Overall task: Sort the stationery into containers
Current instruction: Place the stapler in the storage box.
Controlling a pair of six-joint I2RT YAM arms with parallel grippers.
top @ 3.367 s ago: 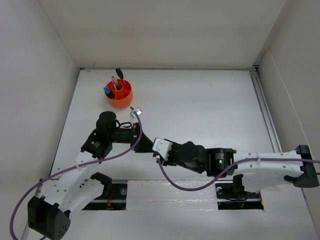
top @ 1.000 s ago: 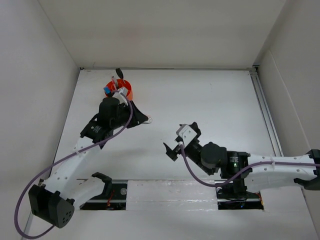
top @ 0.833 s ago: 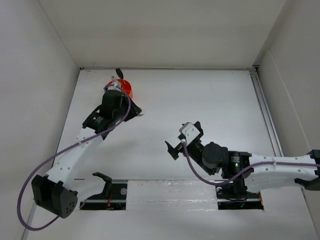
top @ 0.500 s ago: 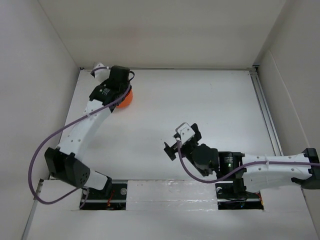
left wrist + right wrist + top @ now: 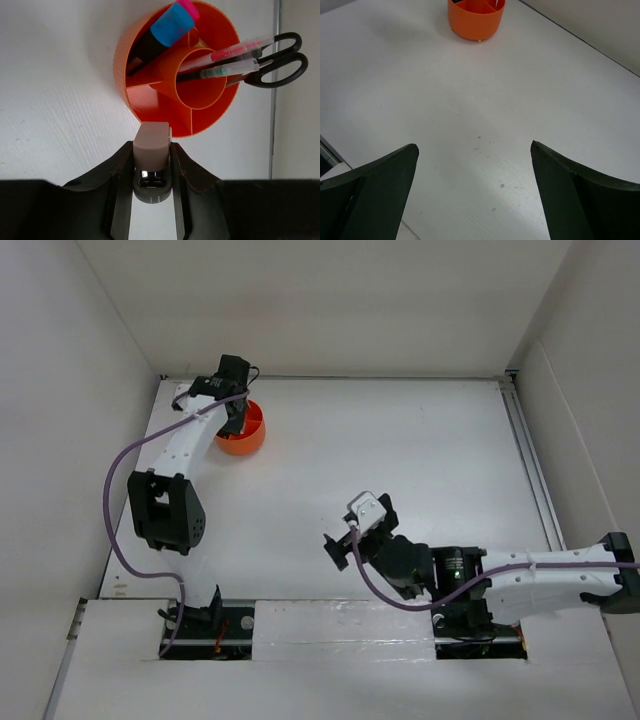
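Left tool [image 5: 151,156] swung to ribbed round orange tub [image 5: 121,55], clamping smooth beige stapler [image 5: 152,147]; right tool [image 5: 473,146] gaping wide.

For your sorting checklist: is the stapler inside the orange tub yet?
Out: the left gripper clamps the stapler, near the outer wall of the tub.

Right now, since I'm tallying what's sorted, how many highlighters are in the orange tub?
2. The blue-capped highlighter and the pink-capped highlighter lean side by side in an outer compartment of the orange tub. A shorter one could be hidden inside.
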